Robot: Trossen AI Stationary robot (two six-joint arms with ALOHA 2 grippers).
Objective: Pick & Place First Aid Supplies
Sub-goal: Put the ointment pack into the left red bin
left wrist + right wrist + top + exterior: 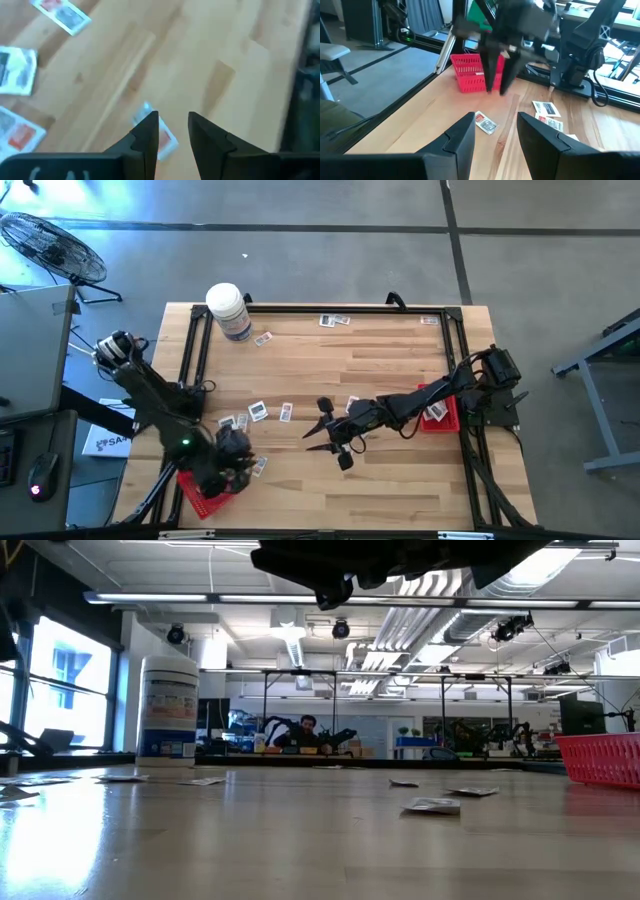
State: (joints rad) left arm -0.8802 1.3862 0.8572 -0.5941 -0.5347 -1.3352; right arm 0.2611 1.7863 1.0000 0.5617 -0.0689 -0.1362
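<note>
Pick step, we judge. Left gripper [243, 471], jaws narrowly apart and empty, hovers lower left over a packet [161, 136] beside the red tray [200, 498]. Right gripper [322, 432], partly open, waits mid-frame. Next: descend, straddle the packet, close.

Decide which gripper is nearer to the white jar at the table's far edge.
Left. The left gripper hangs near the table's front left, roughly in line below the white jar. The right gripper sits mid-table, off toward the right, a bit farther away.
</note>
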